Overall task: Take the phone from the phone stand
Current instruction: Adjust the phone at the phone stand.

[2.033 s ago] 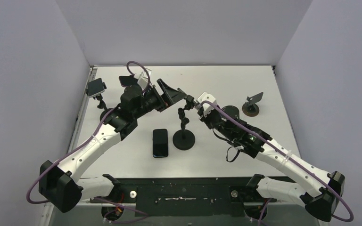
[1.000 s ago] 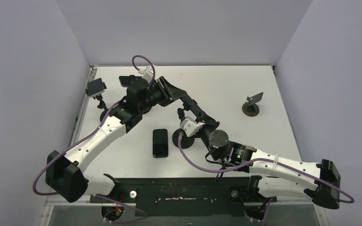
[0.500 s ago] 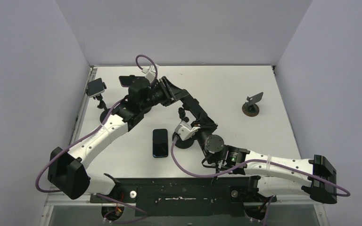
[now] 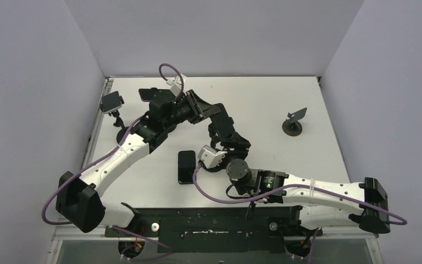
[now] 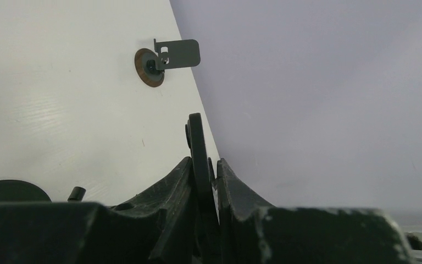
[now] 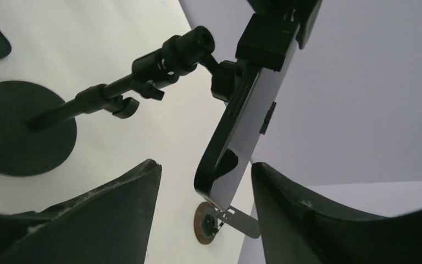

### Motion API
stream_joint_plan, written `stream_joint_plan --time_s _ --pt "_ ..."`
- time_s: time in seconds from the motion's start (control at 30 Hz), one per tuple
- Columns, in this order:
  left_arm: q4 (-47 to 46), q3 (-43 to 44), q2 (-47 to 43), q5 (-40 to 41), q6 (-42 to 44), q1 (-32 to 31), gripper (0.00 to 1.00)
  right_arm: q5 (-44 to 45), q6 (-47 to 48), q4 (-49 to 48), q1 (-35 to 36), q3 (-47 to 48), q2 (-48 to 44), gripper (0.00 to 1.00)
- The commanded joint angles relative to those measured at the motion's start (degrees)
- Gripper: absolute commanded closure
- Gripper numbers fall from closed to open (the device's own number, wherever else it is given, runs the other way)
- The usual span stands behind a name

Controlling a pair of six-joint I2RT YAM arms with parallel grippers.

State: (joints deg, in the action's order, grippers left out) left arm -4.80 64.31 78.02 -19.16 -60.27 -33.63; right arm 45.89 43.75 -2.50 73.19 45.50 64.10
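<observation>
My left gripper (image 5: pixel 203 162) pinches the top edge of the phone (image 6: pixel 236 126), which sits in the stand (image 6: pixel 115 91) mid-table. My right gripper (image 6: pixel 203 168) stands wide around its lower edge. A second phone (image 4: pixel 187 166) lies just beside the stand. Two seconds ago my right gripper reached in from the right side; now from the near side.

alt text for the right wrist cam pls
A phone, seen edge-on and clipped to its black phone stand, sits between the right gripper's open jaws. The stand's round base rests on the white table at left; a smaller stand is beyond.
</observation>
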Motion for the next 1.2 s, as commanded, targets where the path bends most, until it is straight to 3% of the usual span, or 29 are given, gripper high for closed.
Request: stream_joint_plan --time_s 0.0,0.13,0.33,0.5,0.67,0.93,1.17 --pt "-6.09 -0.02 0.01 -1.06 2.86 0.65 1.0 -2.82 -13.41 12.84 1.07 6.87 -0.69 0.3" --pt "-8.02 -0.95 -0.23 -1.56 3.22 1.04 1.0 -9.43 -23.63 21.59 1.16 13.08 -1.11 0.13" --pt "-10.98 -2.08 -0.04 -2.98 4.28 1.11 1.0 -24.25 -34.99 26.21 0.04 20.46 -2.48 0.03" --pt "-19.43 -5.52 -1.32 -4.38 5.52 1.2 1.0 -51.11 -49.05 18.56 -16.39 22.79 -4.94 0.03" --pt "-26.56 -9.03 -2.54 -5.74 6.04 1.37 1.0 -70.22 -62.25 7.95 -31.51 20.49 -5.39 0.03" --pt "-39.69 -15.78 -3.65 -5.96 8.37 1.37 1.0 -82.7 -81.51 -11.07 -44.76 5.89 -9.67 0.06" --pt "-46.71 -19.19 -3.82 -5.63 13.84 1.37 1.0 -85.32 -86.91 -14.83 -48.79 0.19 -14.9 0.06"
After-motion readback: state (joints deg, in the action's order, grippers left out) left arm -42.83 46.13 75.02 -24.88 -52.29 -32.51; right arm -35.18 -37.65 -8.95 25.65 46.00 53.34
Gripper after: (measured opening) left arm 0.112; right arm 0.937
